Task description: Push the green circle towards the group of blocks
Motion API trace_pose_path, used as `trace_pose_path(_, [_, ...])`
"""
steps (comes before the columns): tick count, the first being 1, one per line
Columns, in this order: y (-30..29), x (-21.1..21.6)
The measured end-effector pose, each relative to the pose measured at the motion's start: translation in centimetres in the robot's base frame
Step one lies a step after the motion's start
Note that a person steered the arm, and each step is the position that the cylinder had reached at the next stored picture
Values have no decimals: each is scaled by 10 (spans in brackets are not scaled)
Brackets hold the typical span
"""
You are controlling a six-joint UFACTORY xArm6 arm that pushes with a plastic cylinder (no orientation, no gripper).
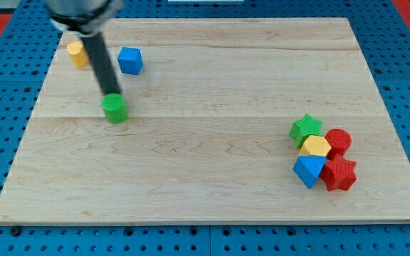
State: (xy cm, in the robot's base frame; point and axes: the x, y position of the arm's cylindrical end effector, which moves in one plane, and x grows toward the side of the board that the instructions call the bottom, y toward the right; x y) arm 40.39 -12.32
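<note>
While my tip (112, 94) is set touching green circle (115, 109) on its upper-left side — no jaws fitted, nothing held — group of blocks (324, 153) is noted far right, slightly lower.

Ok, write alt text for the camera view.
My tip sits just above the green circle at the wooden board's upper left, near a blue cube; a cluster of five blocks lies lower right.

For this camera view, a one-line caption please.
My tip touches the green circle from the top-left; the block group sits far right.
</note>
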Motion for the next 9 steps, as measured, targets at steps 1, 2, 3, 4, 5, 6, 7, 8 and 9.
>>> trace_pose_path(1, [30,29])
trace_pose_path(2, [8,-22])
trace_pose_path(3, [-51,-27])
trace_pose_path(4, [-37,9])
trace_pose_path(5, [66,24])
trace_pose_path(6, [16,-4])
trace_pose_path(7, [-51,-3])
trace_pose_path(8, [-27,48])
trace_pose_path(9, [65,49])
